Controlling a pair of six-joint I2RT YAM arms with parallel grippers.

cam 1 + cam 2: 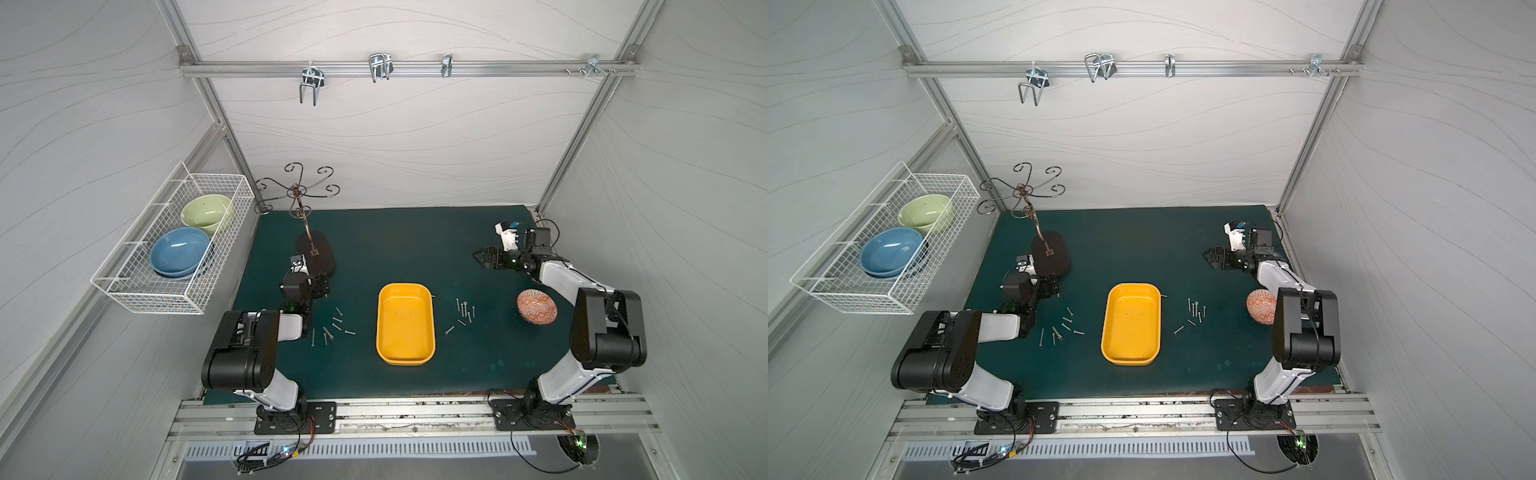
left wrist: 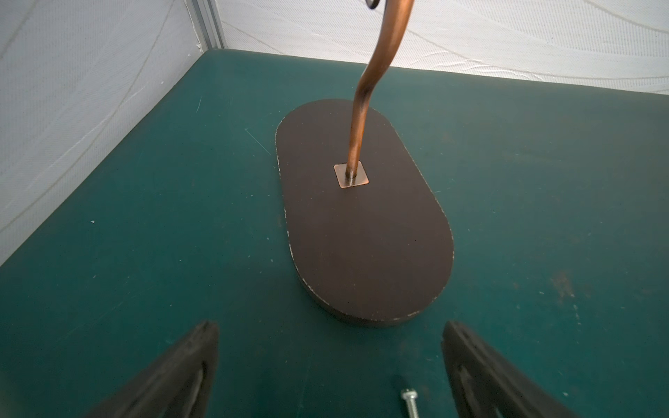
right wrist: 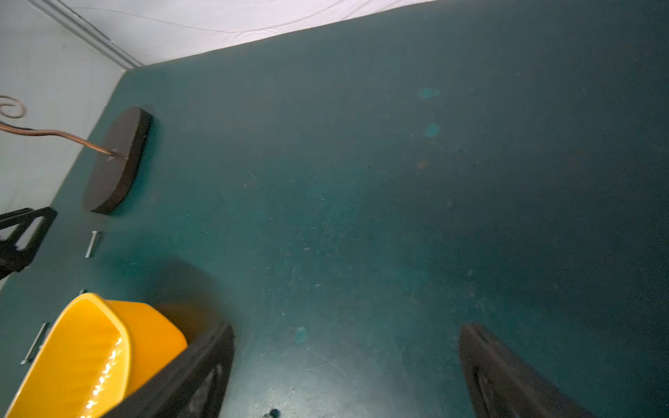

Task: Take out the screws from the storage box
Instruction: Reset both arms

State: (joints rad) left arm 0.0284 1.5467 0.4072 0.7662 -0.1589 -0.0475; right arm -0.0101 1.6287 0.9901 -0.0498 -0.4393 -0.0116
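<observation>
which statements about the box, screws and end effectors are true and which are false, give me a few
1. The storage box has no screws in it. True.
2. The screws all lie on one side of it. False: groups lie on both sides.
3. The right end effector is shut on a screw. False: this end effector is open and empty.
4. The left end effector is open. True.
5. The orange patterned bowl sits in the wire basket. False: the bowl stands on the mat, outside the basket.
</observation>
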